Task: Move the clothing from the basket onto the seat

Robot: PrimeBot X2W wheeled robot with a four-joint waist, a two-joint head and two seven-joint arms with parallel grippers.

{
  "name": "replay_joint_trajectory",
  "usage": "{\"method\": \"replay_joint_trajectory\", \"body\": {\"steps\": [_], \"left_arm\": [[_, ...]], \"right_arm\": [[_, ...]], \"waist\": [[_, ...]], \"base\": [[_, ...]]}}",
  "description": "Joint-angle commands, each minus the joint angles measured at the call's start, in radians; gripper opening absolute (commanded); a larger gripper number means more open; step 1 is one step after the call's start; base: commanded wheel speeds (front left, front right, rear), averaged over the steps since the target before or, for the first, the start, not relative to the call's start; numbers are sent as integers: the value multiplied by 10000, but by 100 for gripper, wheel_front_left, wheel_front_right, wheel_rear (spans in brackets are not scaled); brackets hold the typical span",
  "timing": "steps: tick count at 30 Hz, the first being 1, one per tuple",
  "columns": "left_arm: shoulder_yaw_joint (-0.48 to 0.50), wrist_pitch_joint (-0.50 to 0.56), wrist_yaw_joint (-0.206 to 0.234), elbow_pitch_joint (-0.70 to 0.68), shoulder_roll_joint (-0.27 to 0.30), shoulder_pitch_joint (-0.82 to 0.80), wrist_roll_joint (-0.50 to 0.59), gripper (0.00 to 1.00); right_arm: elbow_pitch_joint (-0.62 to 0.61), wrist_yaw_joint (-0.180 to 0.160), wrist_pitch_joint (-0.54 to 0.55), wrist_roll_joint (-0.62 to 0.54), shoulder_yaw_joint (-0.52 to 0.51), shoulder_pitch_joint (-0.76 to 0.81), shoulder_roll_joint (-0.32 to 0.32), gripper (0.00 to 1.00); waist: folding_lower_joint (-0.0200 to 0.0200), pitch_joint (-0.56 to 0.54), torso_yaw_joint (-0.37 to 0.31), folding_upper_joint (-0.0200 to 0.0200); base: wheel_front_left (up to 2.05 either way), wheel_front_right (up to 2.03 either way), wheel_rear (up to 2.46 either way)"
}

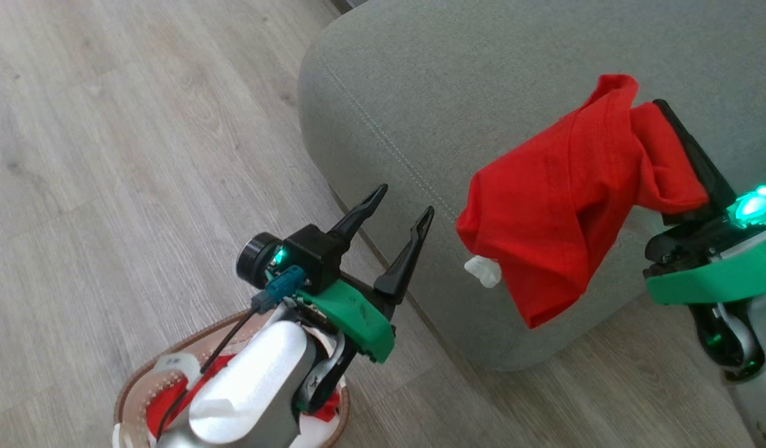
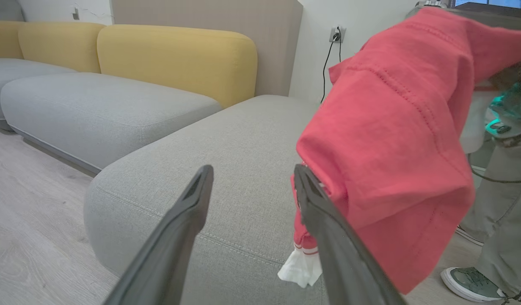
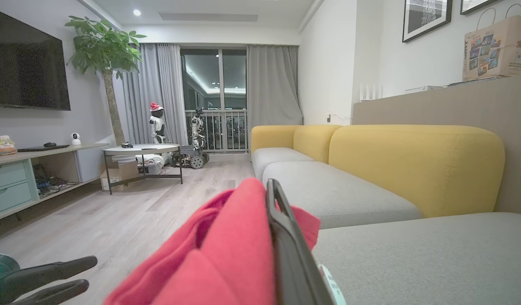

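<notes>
Clothing in red is being held up in the air by the right gripper (image 1: 681,137), whose jaws are standing nearly together, pinching a bunched fold of one garment (image 1: 563,205). The garment is hanging over the front corner of the grey-green seat (image 1: 482,74), not yet resting on it. A small white piece (image 1: 482,272), a cuff or a label, is dangling from its lower edge. The left gripper (image 1: 405,199) is standing wide apart and holding nothing, at the seat's edge, past the basket (image 1: 171,350), which is sitting on the wooden floor (image 1: 109,155) near the seat.

The fabric is being judged soft, light and limp. It is sagging and folding under its own weight, so it is likely to drape and spread wherever it is let go, and no breakage is being expected. Smooth sports cloth may be slipping through a loose pinch, so a thick gathered fold near the middle is being judged the best place to take hold, rather than a thin edge.

Counted: one garment is being carried. More red cloth (image 1: 162,404) is lying in the basket, partly hidden behind the pale forearm (image 1: 252,379), and how many pieces cannot be told. One basket and two grippers are being shown. One seat is being approached, with grey cushions (image 2: 95,106) and yellow backrests (image 2: 175,59) standing beyond it.
</notes>
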Motion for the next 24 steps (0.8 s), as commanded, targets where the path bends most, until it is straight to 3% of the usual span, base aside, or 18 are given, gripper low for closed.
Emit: {"method": "replay_joint_trajectory", "body": {"steps": [1, 12, 24], "left_arm": [[292, -98, 55, -255, 7, -595, 108, 100], [88, 30, 33, -212, -105, -1003, 211, 100], [-427, 567, 64, -239, -394, -2140, 756, 100]], "right_arm": [[-375, -2, -53, 51, -21, -186, -266, 0], [754, -2, -53, 685, 347, -2127, -1105, 0], [3084, -2, -53, 1615, 809, -5532, -2455, 0]], "waist": [[0, 44, -27, 0], [0, 669, 247, 0], [0, 2530, 1202, 0]], "base": [[0, 0, 0], [0, 0, 0], [0, 0, 0]]}}
